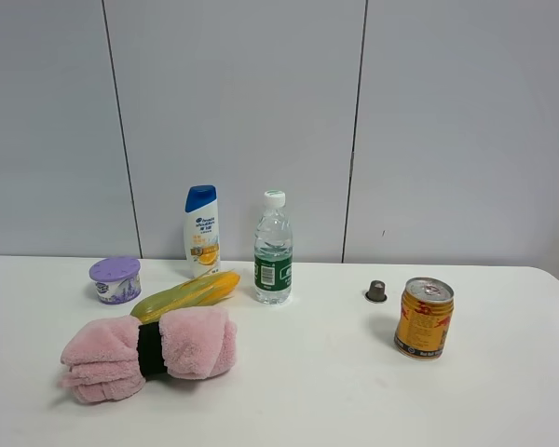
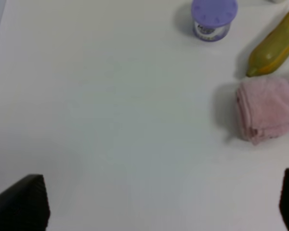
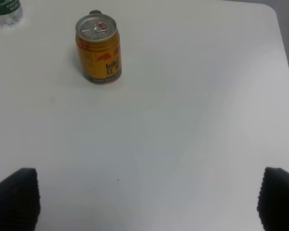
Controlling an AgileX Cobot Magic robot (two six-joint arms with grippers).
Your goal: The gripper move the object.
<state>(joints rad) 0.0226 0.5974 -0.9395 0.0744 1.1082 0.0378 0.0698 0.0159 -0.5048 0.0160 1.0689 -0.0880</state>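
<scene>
One pink towel (image 1: 149, 349), one can (image 1: 424, 318), one lavender-lidded tub (image 1: 115, 279), two bottles (image 1: 273, 249).

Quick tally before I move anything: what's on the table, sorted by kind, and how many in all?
Bottles: 2, shampoo bottle and water bottle
Can: 1, gold-red drink can
Tub: 1, purple-lidded tub
Towel: 1, rolled pink towel
Corn cob: 1
Small grey cap: 1
Total: 7

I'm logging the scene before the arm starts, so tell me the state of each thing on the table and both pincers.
Purple-lidded tub: upright, lid on, untouched.
Shampoo bottle: upright, cap shut.
Water bottle: upright, capped.
Corn: lying down.
Pink towel: rolled, banded.
Can: upright, unopened.
Left pincer: open, empty.
Right pincer: open, empty.
</scene>
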